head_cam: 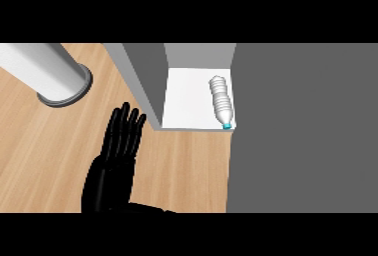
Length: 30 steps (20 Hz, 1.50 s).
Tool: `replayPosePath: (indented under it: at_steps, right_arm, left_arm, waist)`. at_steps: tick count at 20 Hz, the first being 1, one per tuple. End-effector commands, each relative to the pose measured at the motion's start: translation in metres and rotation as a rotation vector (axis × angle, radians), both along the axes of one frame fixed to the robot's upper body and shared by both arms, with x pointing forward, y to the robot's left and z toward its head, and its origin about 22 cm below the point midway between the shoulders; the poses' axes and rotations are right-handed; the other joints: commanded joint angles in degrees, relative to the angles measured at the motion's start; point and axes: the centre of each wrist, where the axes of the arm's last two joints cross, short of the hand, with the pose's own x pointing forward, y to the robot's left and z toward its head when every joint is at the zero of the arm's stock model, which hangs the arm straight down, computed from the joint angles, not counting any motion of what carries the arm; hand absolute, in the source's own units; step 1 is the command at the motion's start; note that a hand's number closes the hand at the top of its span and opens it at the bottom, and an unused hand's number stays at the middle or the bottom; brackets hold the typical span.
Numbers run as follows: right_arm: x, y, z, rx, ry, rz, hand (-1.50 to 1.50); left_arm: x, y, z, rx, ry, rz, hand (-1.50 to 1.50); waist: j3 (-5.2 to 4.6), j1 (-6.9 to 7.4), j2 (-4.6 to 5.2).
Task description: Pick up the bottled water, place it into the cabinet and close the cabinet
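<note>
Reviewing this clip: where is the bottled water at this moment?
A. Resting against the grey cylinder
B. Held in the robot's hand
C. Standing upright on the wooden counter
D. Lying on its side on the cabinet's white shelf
D. The bottled water lies on its side on the cabinet's white shelf, blue cap toward the front edge, apart from the open hand on the counter.

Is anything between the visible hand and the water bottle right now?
Yes. The bottle lies on the cabinet's white floor. The cabinet's grey side wall stands between it and the open left hand, which is outside on the wooden counter.
</note>
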Motion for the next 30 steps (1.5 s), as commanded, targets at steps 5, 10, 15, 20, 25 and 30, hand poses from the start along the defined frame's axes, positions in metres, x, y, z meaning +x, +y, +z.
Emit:
replayPosePath:
  at_steps: [5, 10, 15, 20, 25, 30]
  right_arm:
    - [-0.012, 0.014, 0.012, -0.154, 0.015, 0.279, 1.50]
    - [-0.010, 0.025, 0.016, -0.179, 0.000, 0.377, 1.50]
    - [-0.021, 0.042, 0.041, -0.187, -0.074, 0.418, 1.50]
    - [-0.022, 0.068, 0.049, -0.206, -0.079, 0.452, 1.50]
    - [-0.012, 0.086, 0.062, -0.194, -0.080, 0.454, 1.50]
    - [0.002, 0.095, 0.052, -0.119, -0.022, 0.436, 1.50]
  left_arm:
    - [-0.069, 0.031, 0.012, -0.028, -0.029, 0.052, -1.50]
    - [-0.088, 0.063, 0.018, -0.011, -0.040, 0.100, -1.50]
    - [-0.118, 0.075, 0.024, -0.035, -0.046, 0.119, -1.50]
    - [-0.119, 0.110, 0.026, -0.044, -0.047, 0.152, -1.50]
    - [-0.135, 0.111, 0.033, -0.067, -0.035, 0.101, -1.50]
    - [-0.145, 0.124, 0.038, -0.049, -0.042, 0.093, -1.50]
  waist:
    - [-0.10, 0.13, -0.05]
    - [-0.11, 0.13, 0.13]
    - [-0.15, 0.56, -0.17]
    - [-0.22, 0.28, 0.01]
    - [-0.25, 1.71, 0.19]
    - [-0.16, 2.34, 0.28]
